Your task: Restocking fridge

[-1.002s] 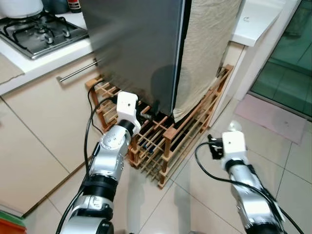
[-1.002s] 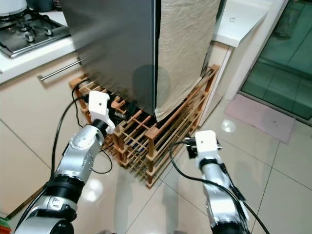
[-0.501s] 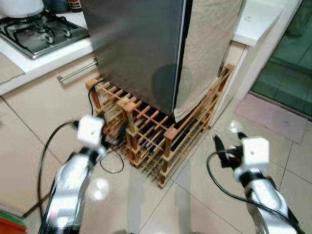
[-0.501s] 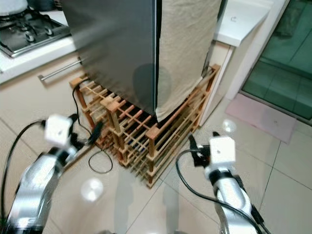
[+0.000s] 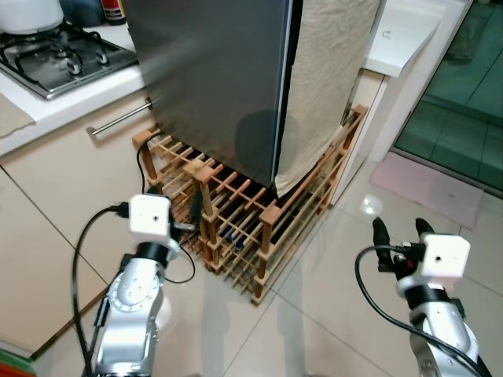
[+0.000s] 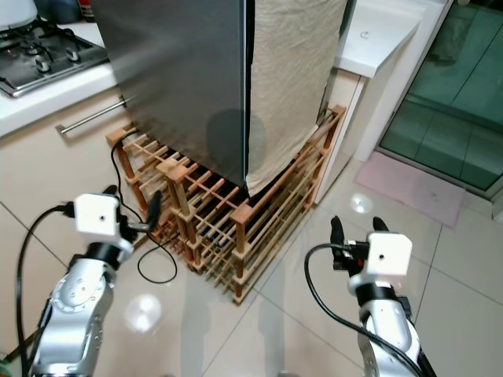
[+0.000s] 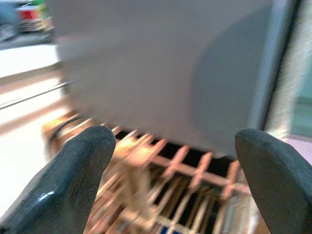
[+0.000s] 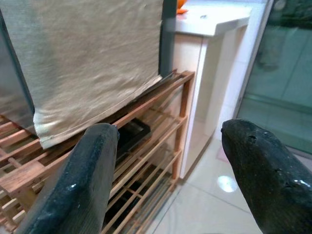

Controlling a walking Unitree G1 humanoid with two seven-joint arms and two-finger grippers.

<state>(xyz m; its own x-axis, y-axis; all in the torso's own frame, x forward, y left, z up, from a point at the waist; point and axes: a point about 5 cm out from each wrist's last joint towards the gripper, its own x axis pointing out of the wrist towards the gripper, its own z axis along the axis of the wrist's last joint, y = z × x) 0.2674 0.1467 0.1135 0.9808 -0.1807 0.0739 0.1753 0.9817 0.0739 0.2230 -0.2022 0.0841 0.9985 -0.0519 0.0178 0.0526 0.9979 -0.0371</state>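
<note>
Closed fridge faced, both claws spread and empty.

The fridge (image 5: 228, 78) is seen at 12 o'clock, raised on a wooden rack (image 5: 251, 228), its side draped with a beige cloth (image 5: 330, 86). The left claw (image 5: 194, 214) is held at 9 o'clock by the rack, the right claw (image 5: 402, 233) at 4 o'clock over the tiled floor (image 5: 330, 314); both are released. The door is judged stiff, heavy and smooth-faced, best taken along its vertical edge beside the cloth. No stock is visible.
</note>
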